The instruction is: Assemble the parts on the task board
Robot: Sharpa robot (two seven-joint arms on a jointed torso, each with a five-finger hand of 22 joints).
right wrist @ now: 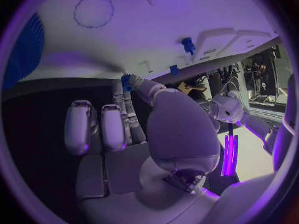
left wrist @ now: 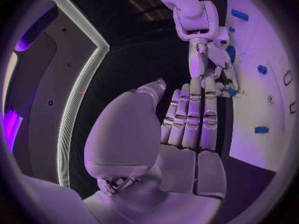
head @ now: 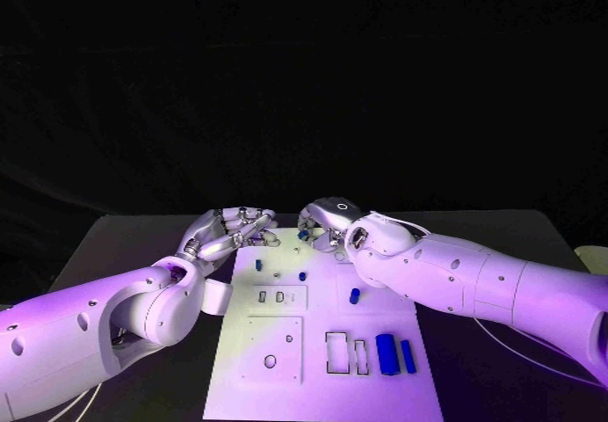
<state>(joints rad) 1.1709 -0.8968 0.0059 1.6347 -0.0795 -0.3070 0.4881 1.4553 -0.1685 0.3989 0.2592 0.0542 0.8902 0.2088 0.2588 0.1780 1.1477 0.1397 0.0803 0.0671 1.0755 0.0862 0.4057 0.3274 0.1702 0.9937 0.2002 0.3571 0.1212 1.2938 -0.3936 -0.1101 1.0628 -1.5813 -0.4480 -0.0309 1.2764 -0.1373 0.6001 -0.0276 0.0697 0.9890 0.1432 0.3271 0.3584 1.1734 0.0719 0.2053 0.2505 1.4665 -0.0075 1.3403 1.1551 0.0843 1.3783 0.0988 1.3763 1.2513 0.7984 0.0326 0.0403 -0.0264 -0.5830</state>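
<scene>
The white task board [head: 317, 387] lies in the middle of the table. My right hand [head: 327, 227] hovers over the board's far edge and pinches a small blue part [right wrist: 126, 79] between thumb and a finger; the same part [left wrist: 231, 91] shows at its fingertips in the left wrist view. My left hand [head: 235, 230] is beside it at the board's far left corner, fingers [left wrist: 193, 119] stretched out side by side and holding nothing. Loose blue parts lie on the board: one small piece [head: 258, 264] near the left hand, two [head: 355, 296] mid-board, two long bars [head: 387, 353] at the near right.
The board has rectangular slots [head: 340, 352] beside the long bars and round holes [head: 270, 360] in its near-left plate. Both forearms flank the board, the right one [head: 481, 281] crossing above its right side. Black table [head: 126, 237] surrounds the board.
</scene>
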